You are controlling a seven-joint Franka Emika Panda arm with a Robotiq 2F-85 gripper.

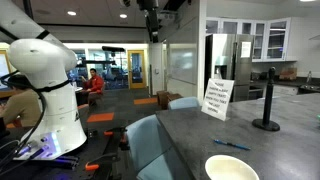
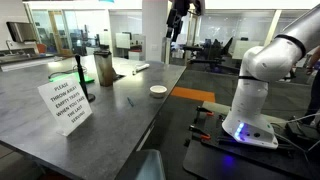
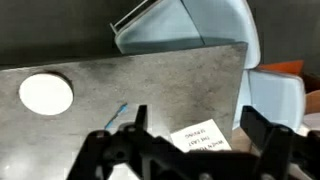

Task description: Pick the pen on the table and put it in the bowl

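The short blue pen (image 1: 230,145) lies flat on the dark grey table (image 1: 270,145), a little way from the cream-white bowl (image 1: 232,167) near the table's edge. Both also show in an exterior view, the pen (image 2: 129,101) and the bowl (image 2: 158,90). My gripper (image 1: 150,20) hangs high above the table, open and empty, as it also does in an exterior view (image 2: 180,15). In the wrist view the gripper (image 3: 196,122) has its two dark fingers spread wide, with the pen (image 3: 117,113) and the bowl (image 3: 46,93) far below on the left.
A white paper sign (image 1: 216,98) stands on the table, with a black round-based post (image 1: 267,100) behind it. A metal flask (image 2: 103,68) stands further along. Light blue chairs (image 1: 155,145) sit at the table's edge. The white robot base (image 2: 250,95) stands beside the table.
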